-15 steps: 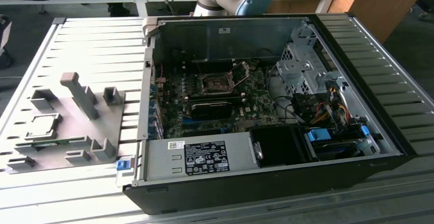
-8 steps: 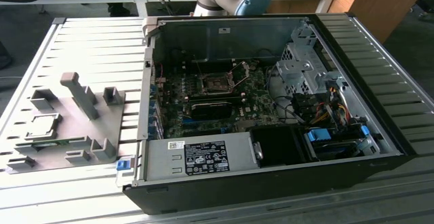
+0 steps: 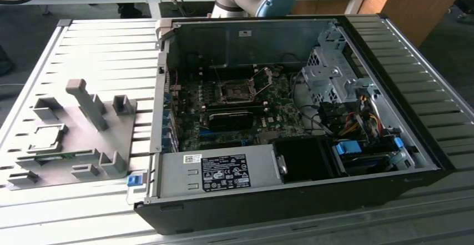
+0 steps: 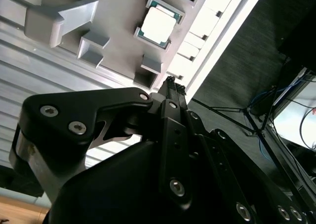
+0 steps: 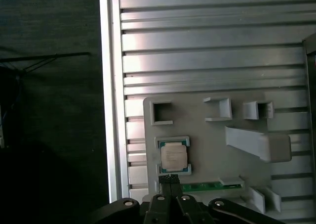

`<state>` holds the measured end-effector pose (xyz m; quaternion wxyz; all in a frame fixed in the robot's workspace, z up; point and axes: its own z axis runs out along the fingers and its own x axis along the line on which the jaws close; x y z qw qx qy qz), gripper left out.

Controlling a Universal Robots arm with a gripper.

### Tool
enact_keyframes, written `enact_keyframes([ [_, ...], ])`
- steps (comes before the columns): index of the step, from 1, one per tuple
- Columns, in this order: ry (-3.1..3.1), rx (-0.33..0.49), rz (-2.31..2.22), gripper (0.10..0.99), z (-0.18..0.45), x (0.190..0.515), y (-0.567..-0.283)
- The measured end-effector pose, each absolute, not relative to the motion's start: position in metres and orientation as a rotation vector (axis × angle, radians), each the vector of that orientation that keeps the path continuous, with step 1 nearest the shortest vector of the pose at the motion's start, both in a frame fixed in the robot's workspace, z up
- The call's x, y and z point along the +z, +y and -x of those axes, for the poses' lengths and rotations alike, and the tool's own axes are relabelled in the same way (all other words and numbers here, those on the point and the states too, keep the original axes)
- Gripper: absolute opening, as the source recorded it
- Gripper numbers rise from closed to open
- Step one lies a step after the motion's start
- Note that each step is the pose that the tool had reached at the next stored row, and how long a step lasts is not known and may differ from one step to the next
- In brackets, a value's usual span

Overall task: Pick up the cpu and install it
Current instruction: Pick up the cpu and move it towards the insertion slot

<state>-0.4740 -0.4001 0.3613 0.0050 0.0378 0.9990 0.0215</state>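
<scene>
The cpu point(image 3: 46, 139), a small square chip with a silvery top, lies flat in a framed nest on the grey fixture plate point(image 3: 81, 139) at the exterior view's left. It also shows in both wrist views, cpu point(image 5: 174, 157) and cpu point(image 4: 158, 25). My gripper point(image 5: 170, 177) hangs well above the plate, its black fingers pressed together with nothing between them. Seen from the other camera, the gripper point(image 4: 171, 81) has its tips apart from the chip. The dark cpu socket point(image 3: 237, 92) sits on the motherboard inside the open computer case point(image 3: 296, 200).
A thin green memory stick point(image 5: 207, 186) lies on the plate beside the cpu. Grey upright holders point(image 3: 89, 103) stand on the plate. The slatted metal table point(image 3: 104, 50) ends close to the plate. Cables and drive cages point(image 3: 348, 106) crowd the case's right side.
</scene>
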Motion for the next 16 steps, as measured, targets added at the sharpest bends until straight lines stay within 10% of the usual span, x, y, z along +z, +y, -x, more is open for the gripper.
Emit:
enact_keyframes([
  [16,3.129,0.067,-0.118,0.106,0.4743,0.3553,-0.4001],
])
